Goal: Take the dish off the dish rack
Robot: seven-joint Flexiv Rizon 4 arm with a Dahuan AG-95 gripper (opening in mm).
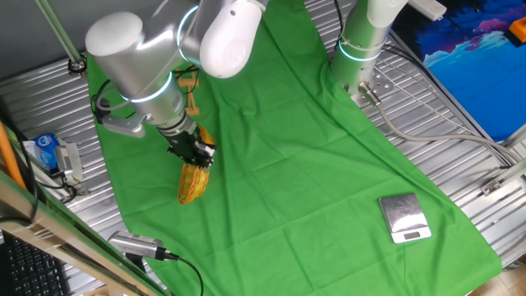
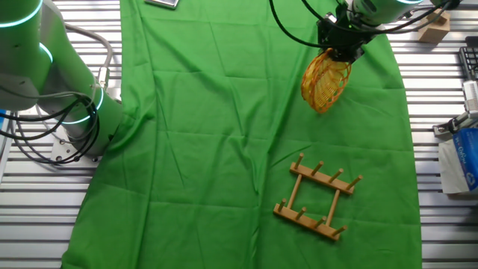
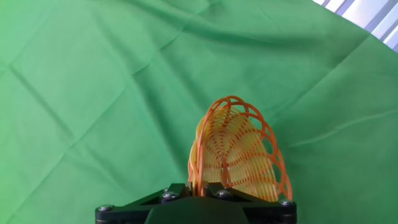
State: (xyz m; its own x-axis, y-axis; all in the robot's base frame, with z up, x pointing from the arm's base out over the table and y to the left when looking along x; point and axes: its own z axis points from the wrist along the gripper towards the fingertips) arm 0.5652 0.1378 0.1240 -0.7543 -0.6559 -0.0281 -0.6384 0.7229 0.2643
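Hand view shows the claw [image 3: 208, 193] clamped on the dish [image 3: 239, 155], which hangs on edge just below it, well apart from the dish rack [image 2: 317, 198]. I would lower slowly, tilt it flat, then release.

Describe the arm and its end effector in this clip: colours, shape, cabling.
The arm is built of rounded links in glossy white and silver-grey, with glowing cyan rings at the joints. Black cables loop beside its wrist. The end effector is black; in the hand view its body shows silver screws along the top edge.
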